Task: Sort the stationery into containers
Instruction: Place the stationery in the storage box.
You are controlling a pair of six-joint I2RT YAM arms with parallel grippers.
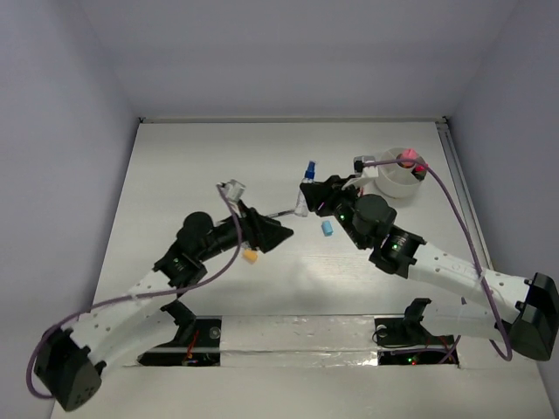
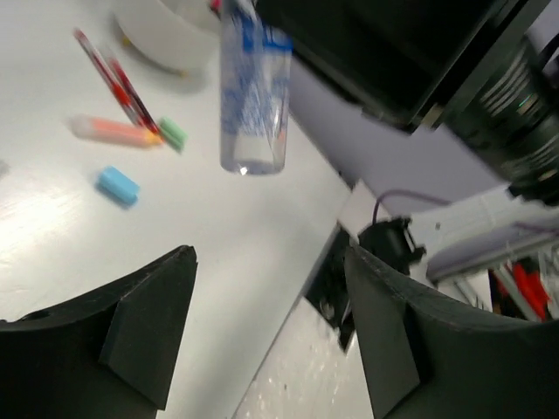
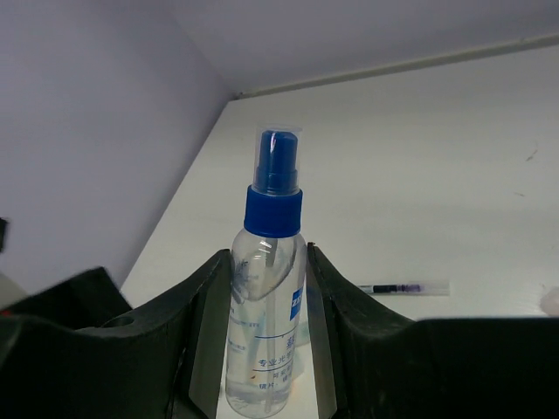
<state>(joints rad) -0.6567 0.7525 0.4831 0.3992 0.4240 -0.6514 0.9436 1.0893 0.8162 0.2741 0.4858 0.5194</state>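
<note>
From above, the right gripper reaches to the middle of the white table and is closed on a clear spray bottle with a blue cap, which points toward the far edge. The white cup stands well to its right at the far right of the table, with a pink marker poking over its rim. The left gripper sits just left of the right one, with a thin pen lying between them. A blue eraser rests close beside the right arm's wrist, and an orange marker lies next to the left arm. In the left wrist view, the left gripper is spread wide with nothing between its fingers. The bottle hangs above and ahead of it, apart from it, and the right arm's black body fills the upper right corner and hides what lies behind it. On the table beyond lie two red pens, a pale orange marker touching a green piece, the eraser and the cup. In the right wrist view, the right gripper clamps the upright bottle on both sides of its body, below the cap. A pen lies on the table behind it to the right.
</note>
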